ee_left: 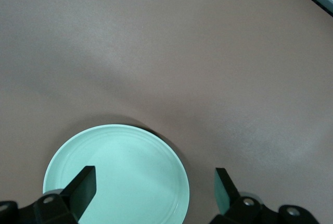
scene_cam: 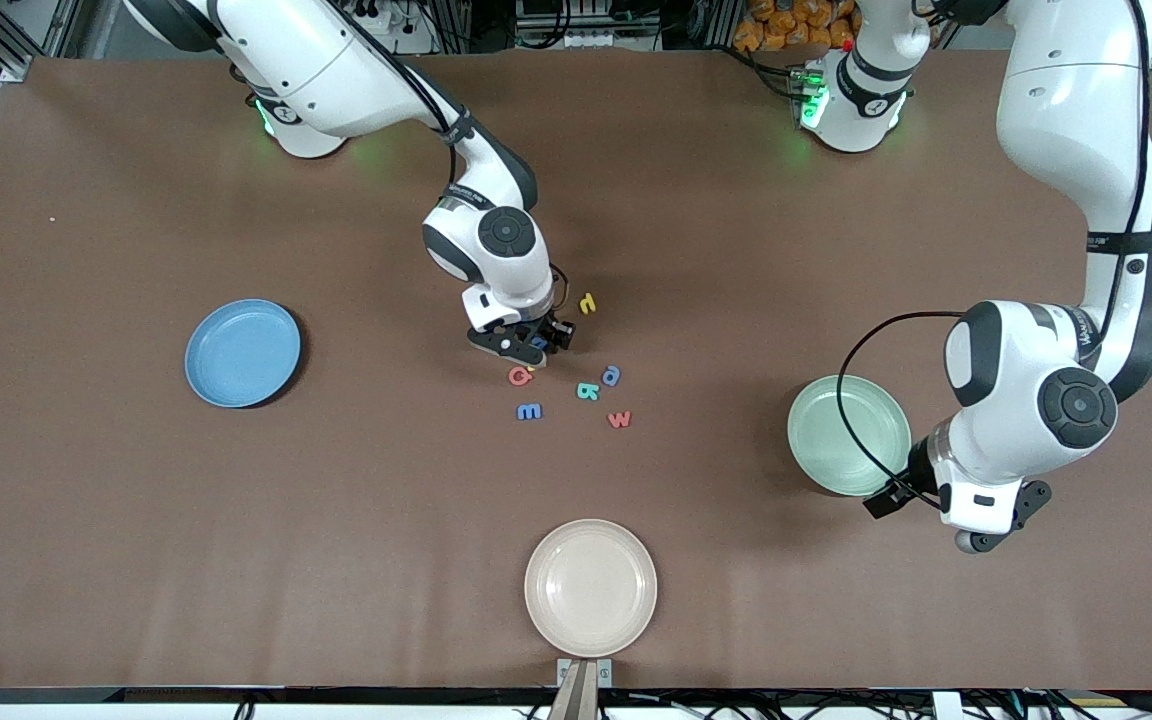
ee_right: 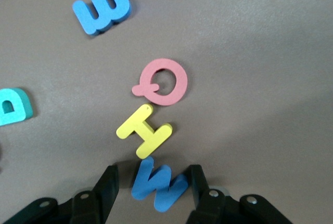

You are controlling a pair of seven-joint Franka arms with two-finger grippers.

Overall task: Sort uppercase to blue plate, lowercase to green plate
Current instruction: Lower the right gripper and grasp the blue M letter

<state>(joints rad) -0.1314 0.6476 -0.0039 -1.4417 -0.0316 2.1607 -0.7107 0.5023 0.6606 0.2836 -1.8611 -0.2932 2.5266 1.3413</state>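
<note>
My right gripper (ee_right: 151,185) brackets the blue W (ee_right: 156,185) (fingers not visibly clamped yet), and with the yellow H (ee_right: 144,132) touching it, I fear closing could drag that along.

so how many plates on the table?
3: blue plate toward the right arm's end, green plate toward the left arm's end, cream plate nearest the front camera.

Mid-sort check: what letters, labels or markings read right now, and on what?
"Q": red ring letter.
"H": yellow foam letter touching it.
"W": blue foam letter at the right gripper.
"E" or "M", depending on turn: second blue letter.
"w": red foam letter.
Teal letter: cut off, unreadable.
Yellow hooked letter, blue rounded letter: unclear.
Print on the left arm: too small.
</note>
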